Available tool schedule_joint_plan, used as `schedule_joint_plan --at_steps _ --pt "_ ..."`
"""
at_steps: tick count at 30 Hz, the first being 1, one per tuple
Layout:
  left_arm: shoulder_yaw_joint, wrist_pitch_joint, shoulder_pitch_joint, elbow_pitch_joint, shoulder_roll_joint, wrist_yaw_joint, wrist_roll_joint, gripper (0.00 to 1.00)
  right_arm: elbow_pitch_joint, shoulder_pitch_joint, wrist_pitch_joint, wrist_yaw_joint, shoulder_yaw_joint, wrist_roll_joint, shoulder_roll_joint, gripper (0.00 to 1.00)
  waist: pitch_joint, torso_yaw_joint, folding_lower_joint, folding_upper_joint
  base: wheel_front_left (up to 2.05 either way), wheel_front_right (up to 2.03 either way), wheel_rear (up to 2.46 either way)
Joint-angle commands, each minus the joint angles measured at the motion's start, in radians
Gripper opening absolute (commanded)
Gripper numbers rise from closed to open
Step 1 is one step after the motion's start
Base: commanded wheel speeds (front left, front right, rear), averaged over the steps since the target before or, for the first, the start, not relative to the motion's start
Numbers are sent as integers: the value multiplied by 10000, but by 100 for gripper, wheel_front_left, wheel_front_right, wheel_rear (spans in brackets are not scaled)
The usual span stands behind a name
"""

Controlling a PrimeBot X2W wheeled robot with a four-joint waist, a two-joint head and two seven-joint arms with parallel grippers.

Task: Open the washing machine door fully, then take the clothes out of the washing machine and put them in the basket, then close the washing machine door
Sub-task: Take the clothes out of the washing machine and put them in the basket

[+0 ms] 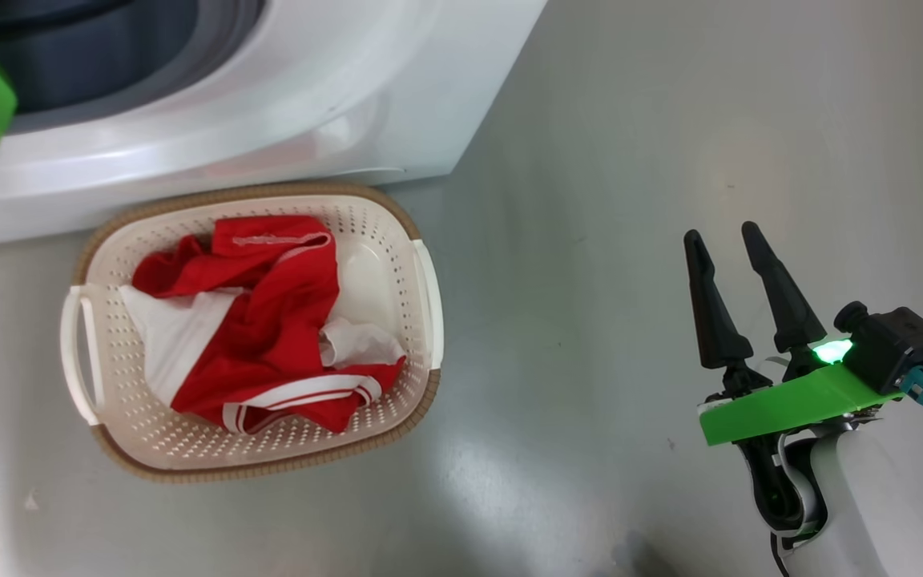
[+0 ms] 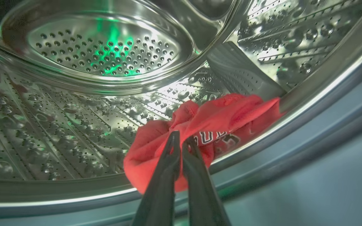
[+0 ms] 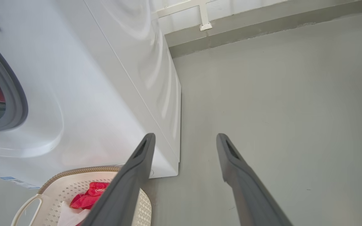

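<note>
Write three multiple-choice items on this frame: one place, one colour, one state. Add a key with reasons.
1. Where is the basket?
A. On the floor, just in front of the washing machine
B. On top of the machine
C. On a shelf

2. What colour is the garment in the drum?
A. Blue
B. Red
C. Yellow

3. What state is the right claw in?
A. Open, holding nothing
B. Shut on cloth
C. Shut on a handle

Key:
1 A: the head view shows it on the grey floor below the machine's white front.
2 B: the left wrist view shows red cloth, with the left claw shut on it.
3 A: its fingers stand apart, with bare floor between them.
</note>
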State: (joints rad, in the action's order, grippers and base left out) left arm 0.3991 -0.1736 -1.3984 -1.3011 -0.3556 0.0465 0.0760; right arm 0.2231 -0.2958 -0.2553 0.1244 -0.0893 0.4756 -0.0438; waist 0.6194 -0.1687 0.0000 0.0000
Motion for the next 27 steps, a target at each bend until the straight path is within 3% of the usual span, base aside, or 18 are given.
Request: schedule_joint_plan --at_steps 1,10,17,27 --pt "-116 -217 63 140 -356 67 -60 0 -177 84 -65 63 -149 -30 -64 100 -166 89 0 0 0 0 0" --pt "-835 -868 1121 795 65 -307 -1254 0 -43 363 -65 63 51 -320 -64 100 -1009 445 0 0 0 0 0" --pt "-1815 -878 2653 2873 270 -541 -2375 0 -38 572 -65 63 212 -559 -64 100 -1519 709 0 0 0 0 0" --pt "-2753 -880 4922 5412 744 -600 -2808 0 -7 1037 -65 63 613 -869 -64 100 -2275 1085 0 0 0 0 0"
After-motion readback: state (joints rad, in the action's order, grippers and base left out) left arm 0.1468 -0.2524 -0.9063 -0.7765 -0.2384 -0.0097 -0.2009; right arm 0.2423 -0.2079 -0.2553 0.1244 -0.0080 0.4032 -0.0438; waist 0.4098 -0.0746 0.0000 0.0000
